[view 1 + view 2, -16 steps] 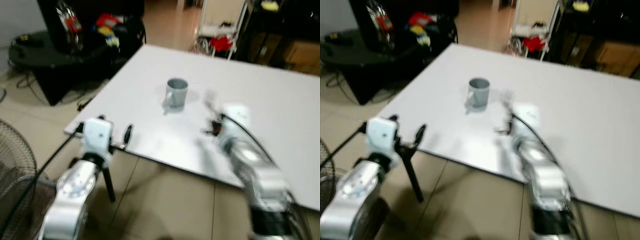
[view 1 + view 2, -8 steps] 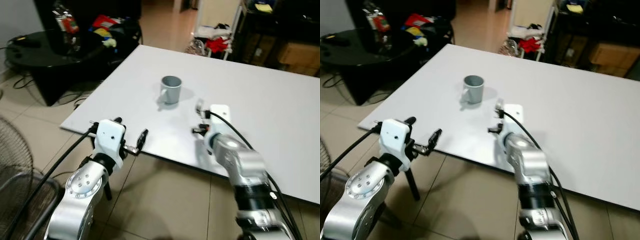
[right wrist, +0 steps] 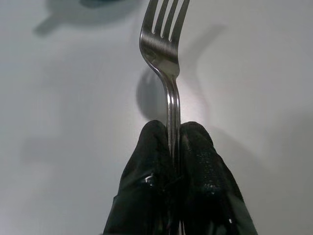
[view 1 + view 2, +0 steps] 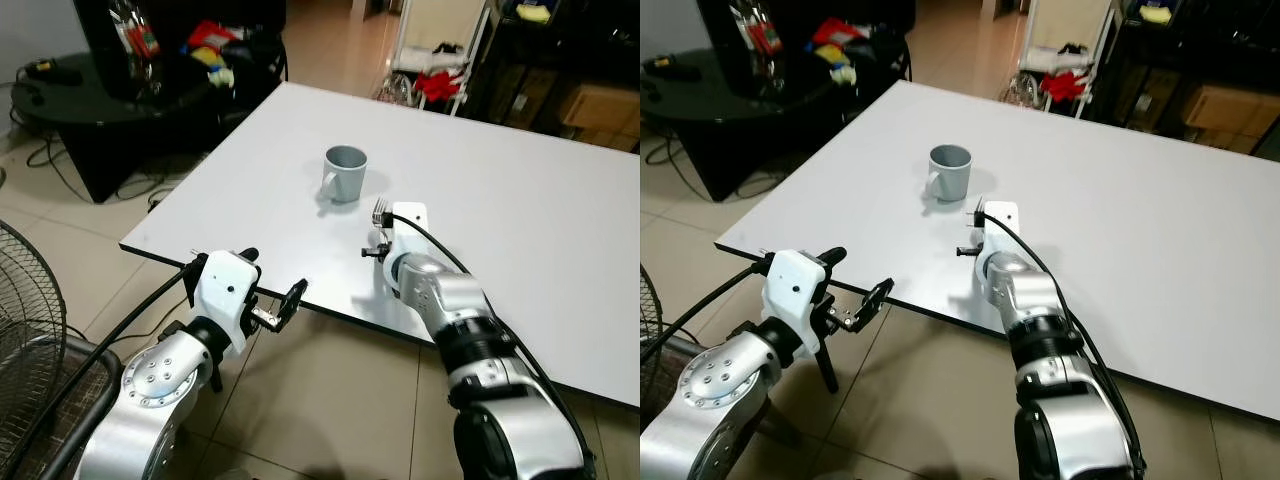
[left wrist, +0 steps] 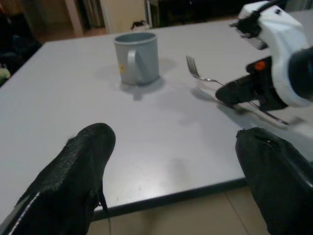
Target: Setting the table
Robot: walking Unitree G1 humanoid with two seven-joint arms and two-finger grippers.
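Fork (image 3: pixel 167 63) nearer mug (image 4: pixel 344 173); silver, four-tined, pincer-clamped.

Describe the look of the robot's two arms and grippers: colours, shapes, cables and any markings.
Both arms are silver with rounded joints, a white block at each wrist and a black cable along each. The left gripper and right gripper each have two long black fingers, matte and textured. An orange spot marks the right wrist.

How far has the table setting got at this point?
Done: a grey mug stands upright on the white table. In hand: the right gripper has its jaws shut on a fork, held just above the tabletop near the mug, tines toward it. Left: putting the fork down. The left gripper waits open at the table's near edge, holding nothing.
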